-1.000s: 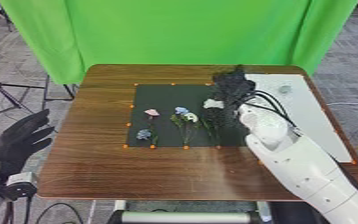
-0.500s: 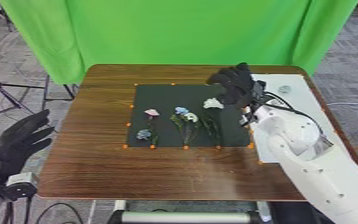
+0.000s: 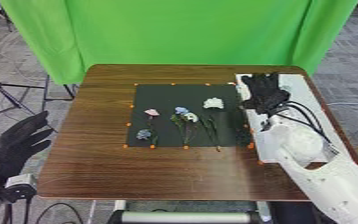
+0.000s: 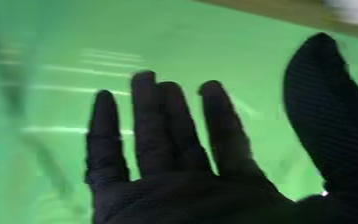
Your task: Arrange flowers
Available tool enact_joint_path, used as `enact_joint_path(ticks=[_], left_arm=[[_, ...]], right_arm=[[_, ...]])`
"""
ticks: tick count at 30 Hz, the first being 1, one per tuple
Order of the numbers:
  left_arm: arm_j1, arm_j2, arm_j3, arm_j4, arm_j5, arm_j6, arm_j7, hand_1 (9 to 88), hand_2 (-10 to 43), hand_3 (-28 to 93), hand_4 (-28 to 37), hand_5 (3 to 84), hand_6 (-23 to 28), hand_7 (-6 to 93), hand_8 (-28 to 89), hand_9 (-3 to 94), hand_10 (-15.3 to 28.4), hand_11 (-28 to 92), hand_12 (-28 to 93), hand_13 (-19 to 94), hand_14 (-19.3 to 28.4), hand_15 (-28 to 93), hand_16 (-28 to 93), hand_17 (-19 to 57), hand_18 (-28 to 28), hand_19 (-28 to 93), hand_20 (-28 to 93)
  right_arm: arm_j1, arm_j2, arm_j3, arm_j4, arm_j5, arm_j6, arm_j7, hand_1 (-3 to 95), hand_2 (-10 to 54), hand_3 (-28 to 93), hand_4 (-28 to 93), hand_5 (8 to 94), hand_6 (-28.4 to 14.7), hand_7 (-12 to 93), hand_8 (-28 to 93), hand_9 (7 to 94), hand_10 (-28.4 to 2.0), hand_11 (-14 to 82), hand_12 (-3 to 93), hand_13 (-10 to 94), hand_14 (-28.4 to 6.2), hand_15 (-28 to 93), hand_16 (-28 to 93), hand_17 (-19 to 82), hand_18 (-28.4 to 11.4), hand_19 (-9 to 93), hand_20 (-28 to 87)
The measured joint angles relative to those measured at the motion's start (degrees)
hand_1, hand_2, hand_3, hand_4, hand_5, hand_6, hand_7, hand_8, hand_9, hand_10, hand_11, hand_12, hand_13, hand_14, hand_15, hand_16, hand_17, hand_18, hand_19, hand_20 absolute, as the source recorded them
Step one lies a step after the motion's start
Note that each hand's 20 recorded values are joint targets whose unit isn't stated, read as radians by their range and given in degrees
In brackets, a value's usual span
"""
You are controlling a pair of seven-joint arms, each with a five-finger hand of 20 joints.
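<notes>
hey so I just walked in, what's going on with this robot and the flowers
The robot is arranging flowers on a dark sheet on the wooden table. A pink flower, blue ones and white ones lie there. Its right hand is open and empty over the white board beside the sheet. Its left hand is open off the table's left side. Neither hand is handling a flower.

Smooth, grained wood is being shown by table (image 3: 87, 170); matt finish by black sheet (image 3: 162, 105), centre. At 12 o'clock, matt cloth is being seen in curtain (image 3: 193, 37). At 2 o'clock, right hand (image 3: 265, 96) is being covered by black fabric. At 4 o'clock, smooth plastic-like finish is being shown by right arm (image 3: 325, 181).
</notes>
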Motion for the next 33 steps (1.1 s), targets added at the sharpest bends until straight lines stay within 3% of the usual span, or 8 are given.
enact_joint_path(ticks=[3, 6, 13, 17, 23, 28, 30, 33], left_arm=[[0.1, -0.09, -0.02, -0.02, 0.00, 0.05, 0.04, 22.6, -3.2, 71, -28.3, 23.2, 0.7, 21.9, -10, 18.0, 8.8, 15, 19, 15, 11.7, 23, 4, -9.2, 19.0, 40, 7], [0.3, -0.23, -0.06, -0.05, 0.00, 0.07, 0.07, 22.6, -3.2, 71, -28.3, 23.2, 0.7, 21.9, -11, 18.0, 8.8, 15, 19, 15, 11.7, 23, 4, -9.2, 19.0, 40, 7], [0.3, -0.32, 0.02, -0.04, 0.02, 0.06, 0.09, 22.6, -3.3, 71, -28.3, 23.2, 0.8, 22.0, -11, 18.0, 8.8, 15, 19, 15, 11.7, 23, 3, -9.2, 19.0, 40, 7], [0.3, -0.33, 0.03, -0.04, 0.02, 0.06, 0.08, 22.5, -3.3, 71, -28.3, 23.2, 0.8, 22.0, -11, 18.0, 8.9, 15, 19, 15, 11.8, 23, 4, -9.1, 19.0, 40, 7], [0.3, -0.33, 0.02, -0.04, 0.02, 0.06, 0.09, 22.6, -3.3, 71, -28.3, 23.2, 0.8, 22.2, -11, 18.0, 8.8, 15, 18, 15, 11.8, 23, 3, -9.1, 19.0, 40, 7], [0.4, -0.37, 0.02, -0.04, 0.01, 0.06, 0.09, 22.6, -3.2, 71, -28.3, 23.3, 0.8, 22.1, -11, 18.0, 8.8, 15, 18, 15, 11.8, 23, 3, -9.1, 18.9, 40, 7], [0.4, -0.37, 0.02, -0.04, 0.01, 0.06, 0.09, 22.6, -3.2, 71, -28.3, 23.2, 0.7, 22.3, -11, 18.1, 8.8, 15, 18, 15, 11.9, 23, 3, -9.1, 18.9, 40, 7], [0.3, -0.37, 0.02, -0.04, 0.01, 0.06, 0.08, 22.6, -3.3, 71, -28.3, 23.3, 0.8, 22.2, -11, 18.1, 8.9, 15, 18, 15, 11.9, 23, 3, -9.1, 19.0, 40, 7]], right_arm=[[2.8, -0.2, 0.0, 4.5, 0.0, 0.2, 4.0, 22.8, -9.5, 88, -28, 24.5, -4.6, 31, -14, 29.1, -13.0, 17.4, 23.7, 35, -8.8, 23, 22, 8, -16.3, 50, 25], [5.4, -0.2, 0.0, 8.3, -0.2, 0.2, 4.1, 23.3, -9.5, 88, -28, 23.6, -4.1, 26, -14, 29.6, -10.0, 9.3, 20.0, 35, -5.5, 12, 20, 11, -13.3, 40, 19], [11.4, -1.6, -0.8, 16.4, -1.5, -8.8, 1.6, 25.6, -9.5, 90, -28, 22.5, -4.4, 24, -13, 27.9, -10.4, 7.2, 18.0, 33, -4.3, 10, 12, 13, -11.0, 37, 18], [13.6, -2.8, -0.2, 21.3, -1.9, -10.8, -0.5, 26.7, -9.5, 92, -28, 22.7, -4.5, 26, -13, 28.7, -10.8, 7.6, 17.2, 34, -4.4, 11, 8, 14, -10.7, 37, 17], [14.0, -3.5, 1.7, 24.1, -1.8, -11.5, -0.7, 31.2, -9.5, 90, -28, 40.2, 0.8, 34, -19, 50.8, -7.7, 16.8, 14.2, 52, -1.3, 20, 2, 21, -9.8, 44, 20], [13.8, -3.5, 2.2, 24.3, 1.1, -11.2, -1.2, 34.9, -9.5, 90, -28, 43.3, 2.6, 37, -20, 55.9, -6.5, 18.6, 14.6, 60, -0.3, 23, 4, 24, -8.8, 50, 22], [13.6, -3.5, 2.6, 24.3, 1.5, -11.2, -2.8, 38.0, -9.5, 88, -28, 46.7, 3.9, 38, -21, 61.4, -6.0, 21.2, 16.5, 67, 0.2, 23, 12, 25, -8.3, 56, 24], [13.5, -3.5, 2.7, 24.3, 1.7, -11.1, -5.6, 44.8, -9.5, 82, -28, 50.7, 3.8, 52, -8, 70.4, -4.3, 16.7, 33.3, 75, 2.4, 22, 31, 27, -9.2, 61, 27]])
